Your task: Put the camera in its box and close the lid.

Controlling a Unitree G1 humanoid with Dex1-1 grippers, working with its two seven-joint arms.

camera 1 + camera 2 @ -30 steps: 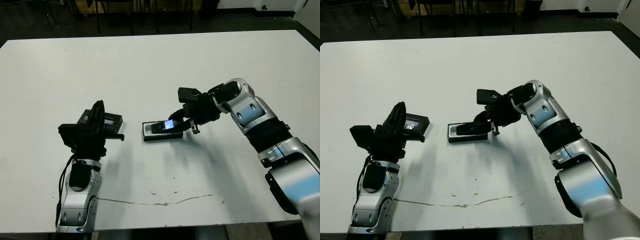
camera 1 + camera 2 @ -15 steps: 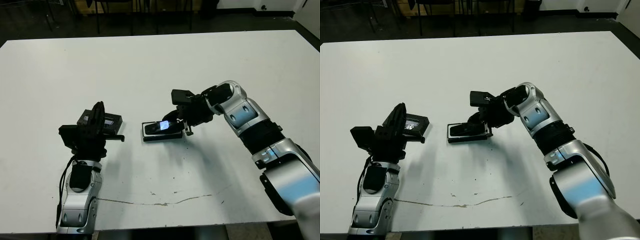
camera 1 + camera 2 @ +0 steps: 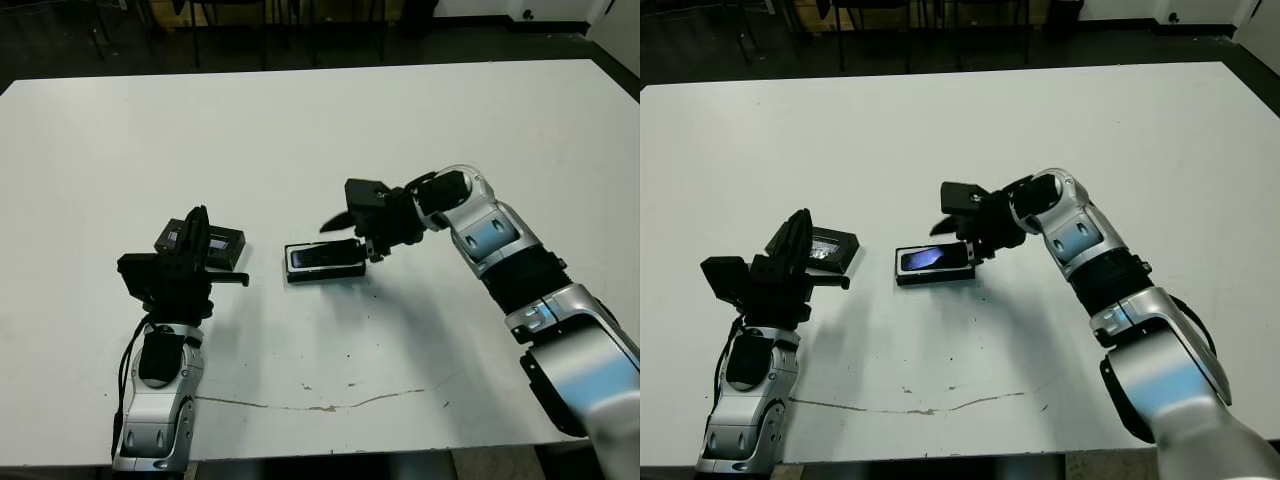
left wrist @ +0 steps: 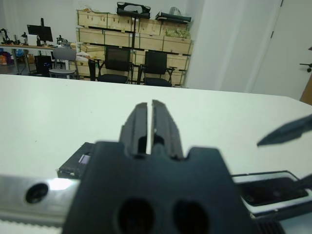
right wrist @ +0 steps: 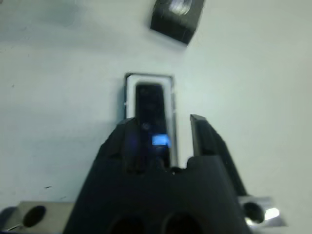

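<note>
Camera (image 3: 933, 259) lies in the box (image 3: 902, 271); my right claw (image 3: 958, 230) hovers spread above. Left claw (image 3: 197, 232), pressed together, must pinch the lid (image 3: 222, 243) squarely by its edges.

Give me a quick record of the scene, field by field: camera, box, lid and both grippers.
camera: lying flat inside the box, screen lit
box: open on the white table, no lid on it
lid: flat on the table, on the box's left, apart from it
right gripper: open, over the box's right end, holding nothing
left gripper: shut, empty, close to the lid
</note>
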